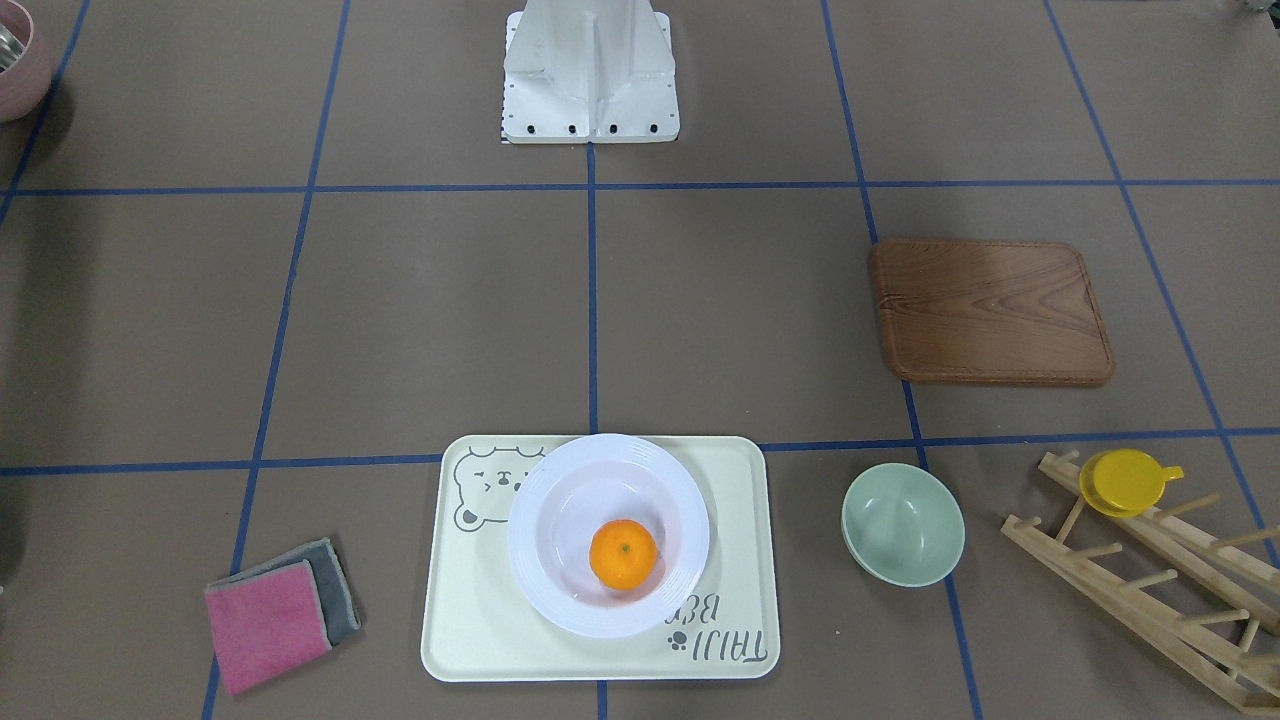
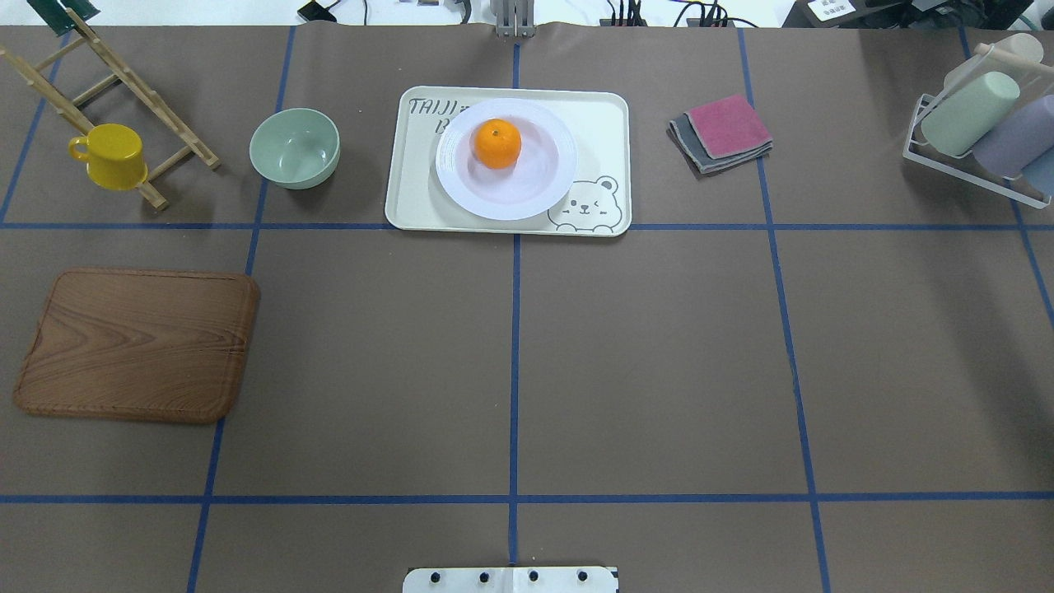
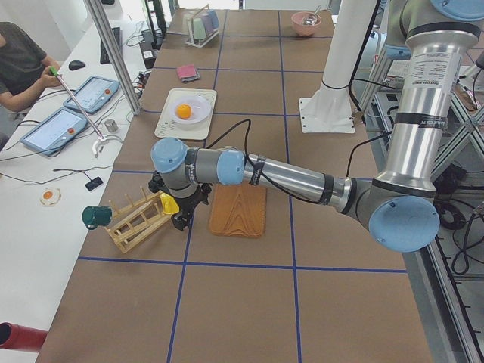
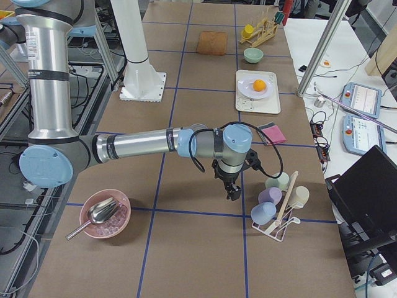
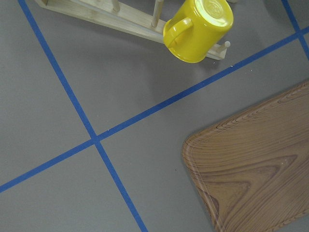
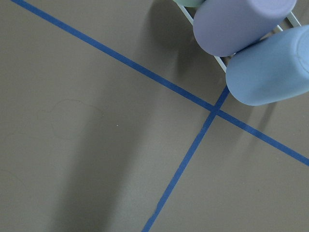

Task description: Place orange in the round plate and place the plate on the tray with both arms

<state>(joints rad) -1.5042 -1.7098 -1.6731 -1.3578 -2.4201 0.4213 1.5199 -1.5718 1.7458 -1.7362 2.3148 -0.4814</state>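
The orange [image 1: 622, 553] lies in the white round plate [image 1: 565, 505], a little off its middle. The plate rests on the cream bear tray [image 1: 470, 620] at the table's far centre, as the overhead view shows: orange [image 2: 496, 143], plate [image 2: 527, 188], tray [image 2: 601, 123]. Neither arm shows in the overhead or front views. My left gripper [image 3: 181, 219] hangs high between the yellow cup and the wooden board, far from the tray. My right gripper [image 4: 231, 192] hangs beside the cup rack. Both are open.
A wooden board [image 2: 136, 342], a pale green bowl [image 2: 295, 147] and a yellow cup [image 2: 111, 155] on a wooden rack [image 2: 123, 82] lie on the left. Folded cloths [image 2: 723, 132] and a rack of pastel cups [image 2: 980, 123] lie on the right. A person [image 3: 19, 60] sits at a side table.
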